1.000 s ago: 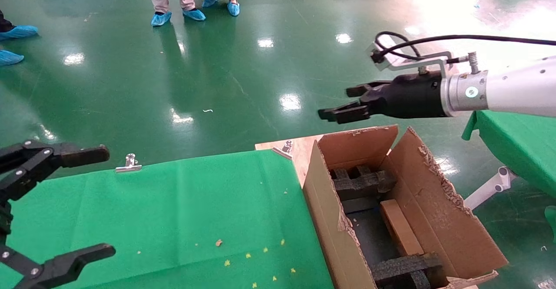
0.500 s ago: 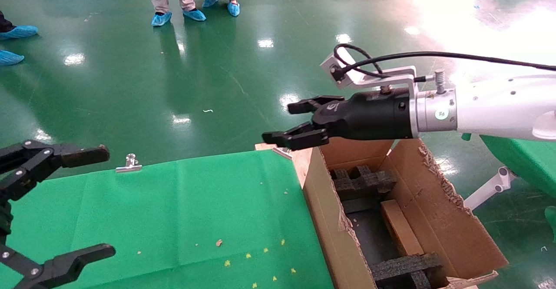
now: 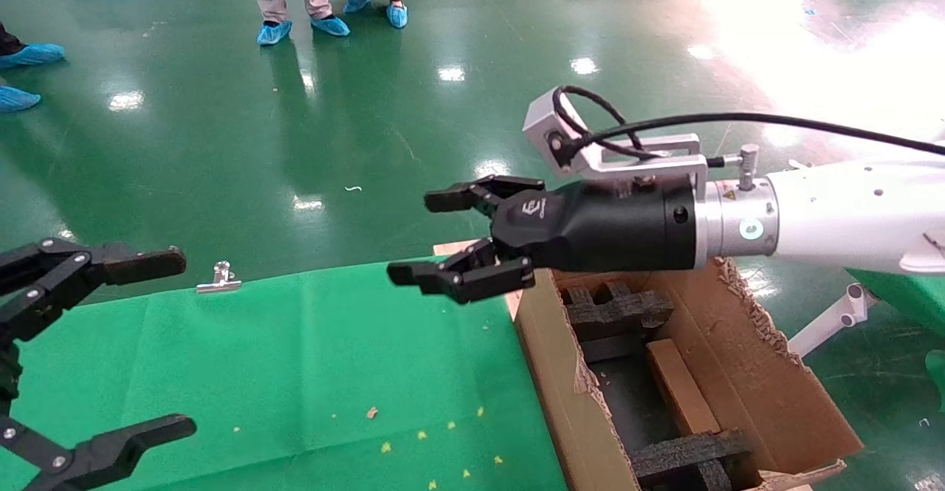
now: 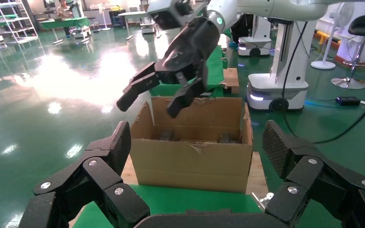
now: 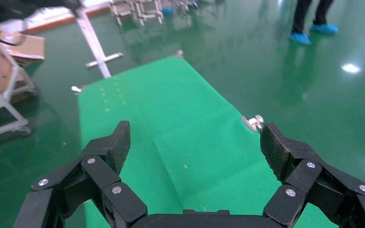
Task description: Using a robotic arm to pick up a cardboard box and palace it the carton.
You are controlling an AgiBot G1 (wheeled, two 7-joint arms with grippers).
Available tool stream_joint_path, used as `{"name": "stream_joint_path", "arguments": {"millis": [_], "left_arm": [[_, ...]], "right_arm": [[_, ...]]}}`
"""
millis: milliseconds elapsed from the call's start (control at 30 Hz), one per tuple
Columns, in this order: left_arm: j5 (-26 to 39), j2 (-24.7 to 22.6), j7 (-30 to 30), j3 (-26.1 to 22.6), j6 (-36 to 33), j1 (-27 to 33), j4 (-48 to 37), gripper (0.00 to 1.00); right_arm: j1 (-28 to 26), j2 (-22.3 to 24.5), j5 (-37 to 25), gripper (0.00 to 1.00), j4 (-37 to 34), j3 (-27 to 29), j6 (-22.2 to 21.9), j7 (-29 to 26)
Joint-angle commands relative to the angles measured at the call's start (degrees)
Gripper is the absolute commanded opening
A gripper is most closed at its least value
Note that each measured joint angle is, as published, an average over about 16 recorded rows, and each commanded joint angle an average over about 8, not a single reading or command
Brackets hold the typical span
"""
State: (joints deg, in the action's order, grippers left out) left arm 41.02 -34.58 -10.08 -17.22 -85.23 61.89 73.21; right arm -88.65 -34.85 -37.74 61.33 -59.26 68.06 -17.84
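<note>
Reaching in from the right side of the head view, the white robotic arm point(image 3: 849, 214) is holding its right gripper point(image 3: 447, 240) in the middle of the frame, above the far corner of the green table point(image 3: 295, 358). Its jaws are standing wide apart and are holding nothing. The carton point(image 3: 561, 373) is sitting in the lower right, touching the table's edge, with black foam blocks point(image 3: 616, 314) inside. The cardboard box point(image 3: 679, 388) is lying down in the carton, between the foam blocks. The left gripper point(image 3: 140, 343) is waiting at the lower left, jaws wide and gripping nothing.

From the left wrist view, the left gripper point(image 4: 197, 152) is filling the bottom of the frame, and the carton point(image 4: 192, 154) is sitting in the middle, with the right gripper point(image 4: 159, 97) hanging above its upper left corner.

From the right wrist view, the right gripper point(image 5: 195, 147) is showing wide jaws at the bottom, with the green table point(image 5: 171, 133) in the middle of the frame
</note>
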Motion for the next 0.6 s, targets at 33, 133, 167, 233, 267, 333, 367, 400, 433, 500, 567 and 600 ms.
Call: {"name": "stream_joint_path", "arguments": {"millis": [33, 133, 167, 233, 267, 333, 367, 400, 433, 500, 567, 600], "left_arm": [[0.0, 0.0, 0.0, -0.01, 0.0, 0.0, 0.0, 1.0], [-0.01, 0.01, 0.01, -0.01, 0.01, 0.0, 0.0, 1.0], [-0.01, 0.01, 0.01, -0.02, 0.01, 0.0, 0.0, 1.0], [-0.01, 0.01, 0.01, -0.02, 0.01, 0.0, 0.0, 1.0], [-0.02, 0.01, 0.01, -0.02, 0.01, 0.01, 0.0, 1.0], [-0.02, 0.01, 0.01, -0.03, 0.01, 0.01, 0.0, 1.0], [-0.02, 0.01, 0.02, -0.03, 0.01, 0.01, 0.0, 1.0], [-0.02, 0.01, 0.02, -0.03, 0.01, 0.01, 0.0, 1.0], [-0.02, 0.01, 0.02, -0.04, 0.02, 0.01, 0.0, 1.0], [-0.03, 0.02, 0.02, -0.04, 0.02, 0.01, 0.0, 1.0], [-0.03, 0.02, 0.02, -0.05, 0.02, 0.01, 0.0, 1.0], [-0.03, 0.02, 0.02, -0.05, 0.02, 0.01, 0.0, 1.0]], "right_arm": [[2.0, -0.01, -0.3, 1.0, 0.9, 3.19, 1.3, 0.52], [4.68, -0.03, -0.71, 1.0, 2.12, 7.47, 3.05, 1.22], [5.6, -0.04, -0.85, 1.0, 2.53, 8.95, 3.65, 1.47], [7.42, -0.05, -1.13, 1.0, 3.36, 11.85, 4.83, 1.94], [8.3, -0.05, -1.26, 1.0, 3.76, 13.26, 5.41, 2.17], [10.09, -0.06, -1.53, 1.0, 4.56, 16.11, 6.57, 2.64], [11.01, -0.07, -1.67, 1.0, 4.98, 17.59, 7.17, 2.88], [11.94, -0.08, -1.81, 1.0, 5.4, 19.07, 7.78, 3.13], [12.82, -0.08, -1.95, 1.0, 5.8, 20.47, 8.35, 3.35], [14.6, -0.09, -2.22, 1.0, 6.6, 23.31, 9.51, 3.82], [16.39, -0.1, -2.49, 1.0, 7.41, 26.16, 10.67, 4.29], [17.31, -0.11, -2.63, 1.0, 7.83, 27.64, 11.28, 4.53]]}}
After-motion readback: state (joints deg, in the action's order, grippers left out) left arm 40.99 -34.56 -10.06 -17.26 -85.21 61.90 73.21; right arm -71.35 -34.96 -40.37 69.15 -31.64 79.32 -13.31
